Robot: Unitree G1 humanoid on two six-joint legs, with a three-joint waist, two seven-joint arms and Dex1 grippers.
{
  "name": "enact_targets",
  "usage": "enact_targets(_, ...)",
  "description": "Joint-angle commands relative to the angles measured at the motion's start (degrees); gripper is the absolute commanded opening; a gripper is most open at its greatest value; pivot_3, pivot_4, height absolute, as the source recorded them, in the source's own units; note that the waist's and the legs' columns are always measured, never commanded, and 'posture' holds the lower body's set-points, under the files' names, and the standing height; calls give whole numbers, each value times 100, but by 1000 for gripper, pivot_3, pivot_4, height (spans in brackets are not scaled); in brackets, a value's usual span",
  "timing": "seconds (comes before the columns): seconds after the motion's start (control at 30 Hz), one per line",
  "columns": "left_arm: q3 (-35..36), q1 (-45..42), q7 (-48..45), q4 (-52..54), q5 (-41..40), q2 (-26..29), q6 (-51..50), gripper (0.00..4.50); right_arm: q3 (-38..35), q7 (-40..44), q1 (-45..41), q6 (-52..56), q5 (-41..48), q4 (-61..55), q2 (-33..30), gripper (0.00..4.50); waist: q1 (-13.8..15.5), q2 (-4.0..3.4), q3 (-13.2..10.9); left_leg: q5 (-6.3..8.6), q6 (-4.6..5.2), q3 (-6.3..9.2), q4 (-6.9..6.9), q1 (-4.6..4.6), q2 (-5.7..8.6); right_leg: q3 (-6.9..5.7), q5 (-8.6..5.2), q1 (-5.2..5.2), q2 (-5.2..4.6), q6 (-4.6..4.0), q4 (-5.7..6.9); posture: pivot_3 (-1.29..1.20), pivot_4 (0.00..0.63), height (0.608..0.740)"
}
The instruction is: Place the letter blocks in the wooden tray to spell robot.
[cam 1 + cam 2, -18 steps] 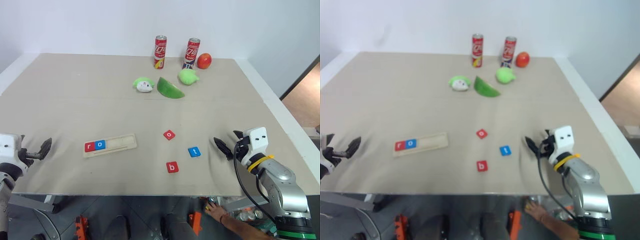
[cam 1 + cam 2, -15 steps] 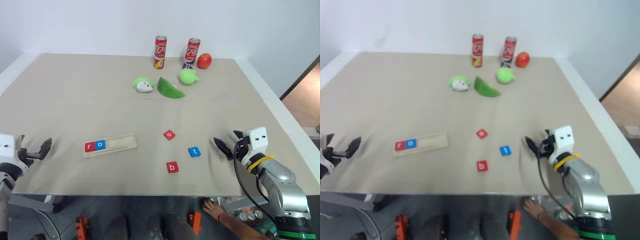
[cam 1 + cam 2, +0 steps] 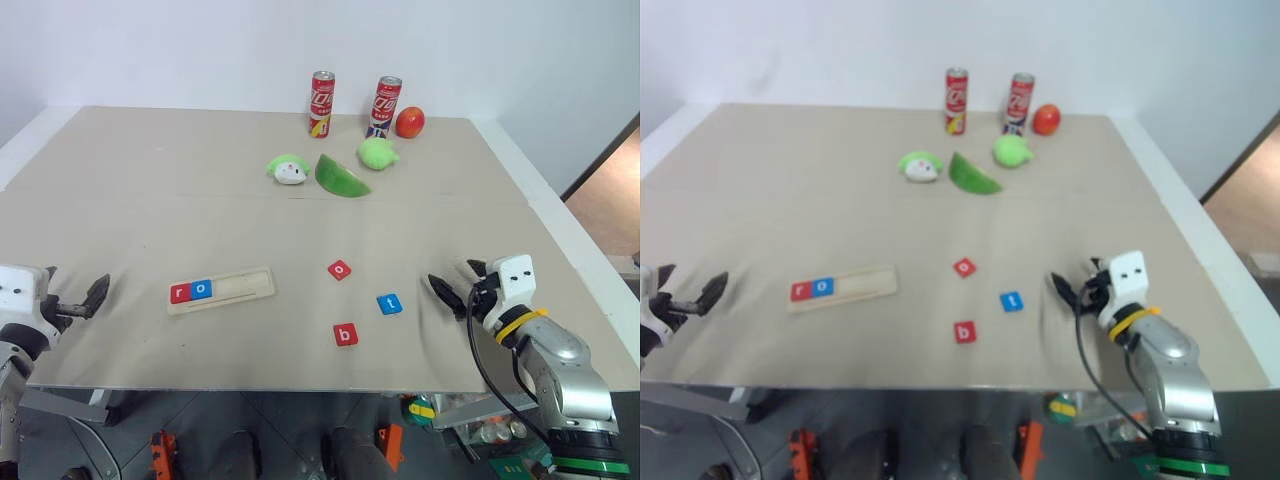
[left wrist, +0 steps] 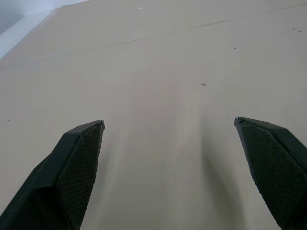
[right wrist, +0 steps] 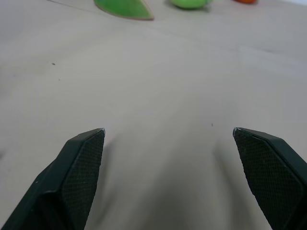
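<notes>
Wooden tray (image 3: pixel 221 291): long, narrow, pale wood strip with rounded corners and a shallow groove down its length. It lies flat on the beige table (image 3: pixel 150 190), slightly slanted, between the two grippers and nearer the left one.

Two letter blocks sit side by side in the tray's end nearest the left gripper: a red "r" tile (image 3: pixel 179 293) at the very end, and a blue "o" tile (image 3: pixel 200 290) touching it on the side toward the right gripper. Rest of the groove bare.

Three blocks lie loose on the table, all between the tray and the right gripper, apart from each other. All are small flat squares with a white lowercase letter, each turned somewhat askew.
- blue "t" tile (image 3: pixel 389 303): closest to the right gripper, just beyond its fingertips toward the tray.
- red "b" tile (image 3: pixel 345 335): farther from that gripper, nearer the table's front edge.
- second red "o" tile (image 3: pixel 340 269): farther in on the table, about as far from the gripper as the "b".

Left gripper (image 3: pixel 82 301): jaws spread wide, nothing between them, low over the table near its front left part, well apart from the tray's "r" end. Its wrist view has bare tabletop between the black fingers (image 4: pixel 76 158).

Right gripper (image 3: pixel 456 283): jaws also wide, holding nothing, pointing toward the back of the table.
</notes>
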State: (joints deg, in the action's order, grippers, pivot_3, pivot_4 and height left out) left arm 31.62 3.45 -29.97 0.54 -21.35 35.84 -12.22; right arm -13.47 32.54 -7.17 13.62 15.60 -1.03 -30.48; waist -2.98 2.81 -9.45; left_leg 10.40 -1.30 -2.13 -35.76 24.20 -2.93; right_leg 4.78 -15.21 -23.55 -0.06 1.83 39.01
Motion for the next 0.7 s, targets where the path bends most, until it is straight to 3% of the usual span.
enact_targets(0.03, -182, -288, -453, 67, -7, 365, 186, 4500, 53, 517, -238, -135, 267, -96, -142, 4422, 17, 0, 0, 0, 0, 0, 0, 0, 1, -1, 0, 0, 0, 0, 0, 0, 150, 740)
enact_targets(0.2, -1232, -1091, -1851, -37, -70, 948, 20, 4500, 654, 1773, -1097, 237, 756, -123, -274, 4422, 16, -13, -9, -5, 8, -4, -8, -2, 6, -1, 8, 3, 9, -9, 1, 0, 150, 740)
enact_targets(0.33, -2169, -1918, -3023, -381, 44, 1276, -36, 4500, 1303, 2622, -1754, 86, 640, 119, -319, 4422, 18, -11, -9, -7, 12, -7, -6, -3, 2, -2, 12, 4, 17, -7, -4, 0, 150, 740)
enact_targets(0.5, -3007, -2566, -3948, -928, 401, 1408, 174, 4500, 1629, 2897, -2249, -224, 479, 629, -128, 4422, 20, -13, -10, 6, 5, 5, 2, 8, 3, -2, 0, 1, 30, 3, 0, 0, 150, 740)
enact_targets(0.7, -3704, -3374, -4389, -1608, 879, 1091, 571, 4500, 1794, 3010, -2637, -317, 472, 1004, 249, 4422, 32, -13, -11, 19, -3, 38, -9, 55, -5, -11, 1, -34, 56, -20, 9, 0, 150, 740)
